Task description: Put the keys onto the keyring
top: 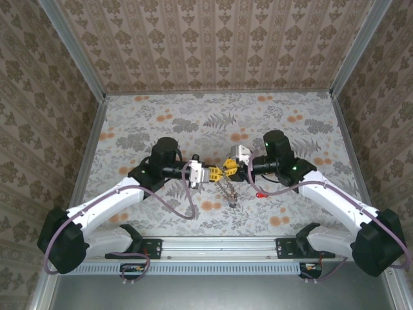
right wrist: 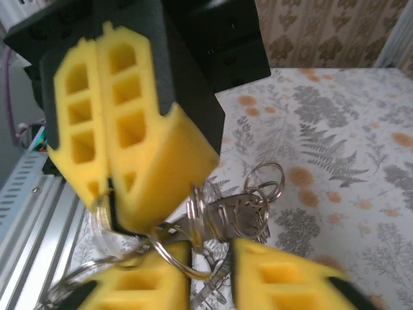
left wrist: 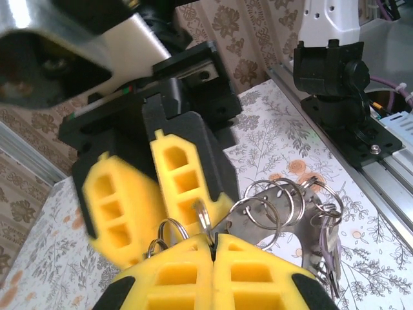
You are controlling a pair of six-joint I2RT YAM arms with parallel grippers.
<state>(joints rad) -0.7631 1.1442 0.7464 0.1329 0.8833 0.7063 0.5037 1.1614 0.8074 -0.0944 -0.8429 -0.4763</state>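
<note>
The keyring (left wrist: pixel 284 216) is a silvery metal piece carrying several split rings, held in the air between both arms. My left gripper (left wrist: pixel 214 240) is shut on its edge, with one ring pinched in the seam. My right gripper (right wrist: pixel 211 261) faces it with the jaws apart and a split ring (right wrist: pixel 171 258) lying in the gap. Small keys (left wrist: pixel 329 248) dangle from the keyring's far side. From above, the left gripper (top: pixel 211 174) and right gripper (top: pixel 226 171) meet tip to tip, and the keyring's strand (top: pixel 228 191) hangs below them. A small red object (top: pixel 260 194) lies on the table.
The floral tablecloth (top: pixel 193 123) covers the table inside patterned walls. An aluminium rail (top: pixel 219 244) with both arm bases runs along the near edge. The right arm's base (left wrist: pixel 335 84) stands close behind the keyring in the left wrist view.
</note>
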